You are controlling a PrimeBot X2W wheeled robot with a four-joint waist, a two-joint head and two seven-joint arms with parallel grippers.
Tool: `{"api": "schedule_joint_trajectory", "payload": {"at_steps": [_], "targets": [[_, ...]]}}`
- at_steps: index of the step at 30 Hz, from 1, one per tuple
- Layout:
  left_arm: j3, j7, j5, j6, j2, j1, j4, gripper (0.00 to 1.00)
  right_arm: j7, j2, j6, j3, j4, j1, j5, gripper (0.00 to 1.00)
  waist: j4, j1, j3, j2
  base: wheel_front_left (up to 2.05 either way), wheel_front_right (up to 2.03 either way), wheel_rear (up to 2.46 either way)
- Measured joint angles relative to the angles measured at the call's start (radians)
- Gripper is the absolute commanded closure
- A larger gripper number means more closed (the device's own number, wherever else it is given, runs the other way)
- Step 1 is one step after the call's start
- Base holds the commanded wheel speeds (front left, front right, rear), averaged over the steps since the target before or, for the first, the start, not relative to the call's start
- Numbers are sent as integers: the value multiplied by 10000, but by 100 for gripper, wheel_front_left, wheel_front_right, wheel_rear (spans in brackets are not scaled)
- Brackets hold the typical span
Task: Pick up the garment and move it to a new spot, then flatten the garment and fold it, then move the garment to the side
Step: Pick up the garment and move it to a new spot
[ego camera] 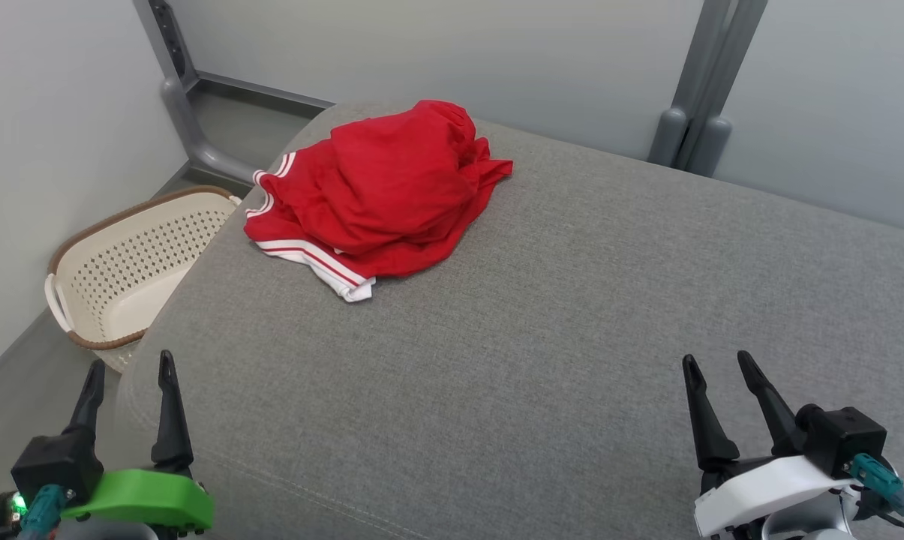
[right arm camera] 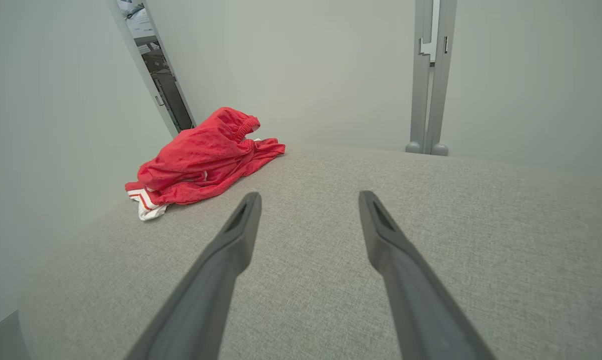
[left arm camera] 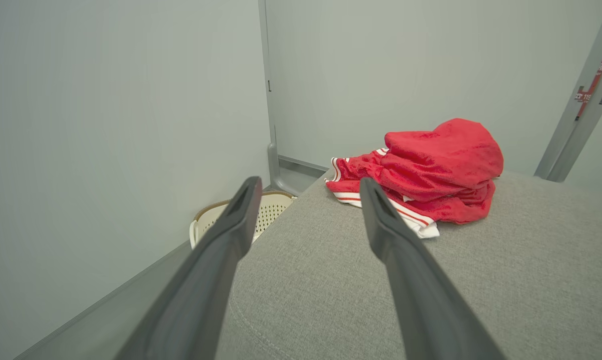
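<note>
Crumpled red garment [ego camera: 376, 195], trimmed with white-and-red striped bands, is seen heaped on the far left part of the grey upholstered surface [ego camera: 572, 337], close to its left edge and rear corner. One striped hem is turned toward the near side.

The left gripper [ego camera: 132, 360] is shown at the lower left of the head view, over the near left edge of the surface, with its two dark fingers spread apart and nothing grasped between them. The right gripper [ego camera: 716, 358] is shown at the lower right, above the near part of the surface, with its fingers likewise parted and empty. Both grippers are kept well apart from the garment.

A cream perforated basket [ego camera: 133, 262] with a brown rim is set on the floor just beside the left edge of the surface. Grey metal posts [ego camera: 695, 127] are seen against the pale wall behind it.
</note>
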Motion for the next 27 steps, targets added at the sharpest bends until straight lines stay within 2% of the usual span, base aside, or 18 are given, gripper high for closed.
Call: {"api": "schedule_joint_trajectory", "payload": {"at_steps": [6,13,19,27], "targets": [[90,-59,-232,-222,113,-1168,196,0,268,0,0,-104,-293,-244,-366,0,-309,0,340,0,0,0,0],[255,-211,-631,-579,311,-3447,890,0,694,-2,0,-407,-892,-729,-968,0,-923,0,1068,0,0,0,0],[422,-355,-842,-936,604,-5686,1854,0,1053,-36,2,-993,-1597,-1060,-1494,0,-1622,0,1941,0,0,0,0],[412,-142,-1110,-1482,1064,-8137,3488,0,1248,-217,2,-1632,-2383,-1335,-1651,0,-2521,1,3164,0,0,0,0]]}}
